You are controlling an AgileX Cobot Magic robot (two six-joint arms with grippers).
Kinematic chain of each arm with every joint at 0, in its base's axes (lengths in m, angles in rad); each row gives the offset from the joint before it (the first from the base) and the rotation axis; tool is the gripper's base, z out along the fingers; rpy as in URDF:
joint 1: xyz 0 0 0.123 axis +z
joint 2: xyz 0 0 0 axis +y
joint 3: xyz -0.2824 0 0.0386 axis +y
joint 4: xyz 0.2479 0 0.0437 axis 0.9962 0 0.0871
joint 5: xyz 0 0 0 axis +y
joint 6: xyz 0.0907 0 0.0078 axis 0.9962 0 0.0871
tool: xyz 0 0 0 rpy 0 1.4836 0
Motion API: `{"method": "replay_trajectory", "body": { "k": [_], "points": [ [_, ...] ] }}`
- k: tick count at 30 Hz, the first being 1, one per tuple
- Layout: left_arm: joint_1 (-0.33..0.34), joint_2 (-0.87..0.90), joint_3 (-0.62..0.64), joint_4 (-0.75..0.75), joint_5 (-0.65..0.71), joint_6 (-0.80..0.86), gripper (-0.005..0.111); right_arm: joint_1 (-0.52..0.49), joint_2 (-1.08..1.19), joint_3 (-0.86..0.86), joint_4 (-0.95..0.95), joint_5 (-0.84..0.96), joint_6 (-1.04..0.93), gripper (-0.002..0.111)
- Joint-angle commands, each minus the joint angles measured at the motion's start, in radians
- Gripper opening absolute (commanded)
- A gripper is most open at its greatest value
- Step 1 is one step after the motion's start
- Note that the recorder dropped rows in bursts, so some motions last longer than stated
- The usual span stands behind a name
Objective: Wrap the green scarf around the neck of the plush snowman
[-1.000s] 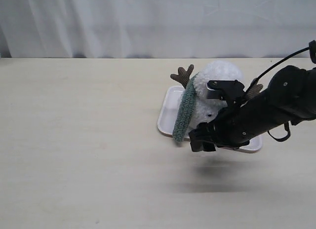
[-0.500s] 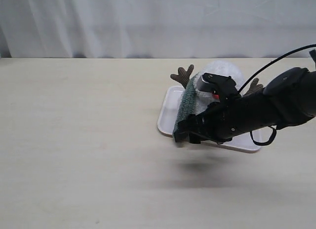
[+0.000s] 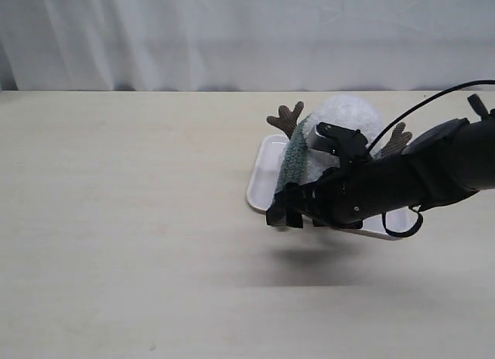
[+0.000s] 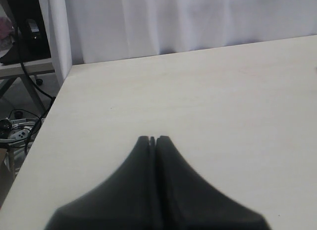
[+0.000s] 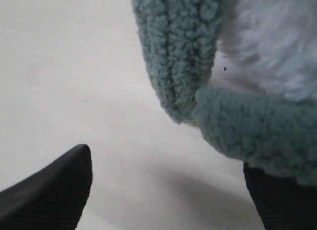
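**Right pincer spread wide at the scarf's lower end**

The pale table (image 3: 116,220) carries everything. The right arm (image 3: 421,173), black, reaches in from the right side of the exterior view and crosses in front of the plush snowman (image 3: 348,111), so its neck cannot be made out. The snowman lies on a white tray (image 3: 261,181), with brown twig arms (image 3: 286,117) sticking out on either side. The green scarf (image 3: 294,158) runs from beside one twig arm down the snowman's side toward the tray's near edge. The right pincer (image 3: 285,217) sits at that lower end; the right wrist view shows its fingers wide apart, one fuzzy scarf end resting against one finger, nothing clamped. The left pincer (image 4: 152,141) hangs over bare table, closed with its fingers pressed together on nothing
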Motion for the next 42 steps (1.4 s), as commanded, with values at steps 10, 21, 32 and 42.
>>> {"method": "replay_trajectory", "body": {
  "k": [10, 21, 32, 42],
  "points": [
    [-0.01, -0.002, 0.002, 0.0, -0.011, -0.002, 0.0, -0.003, 0.048, 0.003, 0.263, -0.055, -0.228, 0.078],
    [-0.01, -0.002, 0.002, 0.0, -0.011, -0.002, 0.0, -0.003, 0.1, 0.003, 0.514, 0.012, -0.476, 0.078],
    [-0.01, -0.002, 0.002, 0.0, -0.011, -0.002, 0.0, -0.003, 0.114, 0.003, 0.529, 0.087, -0.551, 0.078],
    [-0.01, -0.002, 0.002, 0.0, -0.011, -0.002, 0.0, -0.003, 0.114, -0.015, 0.529, 0.227, -0.603, 0.078]
  ]
}}
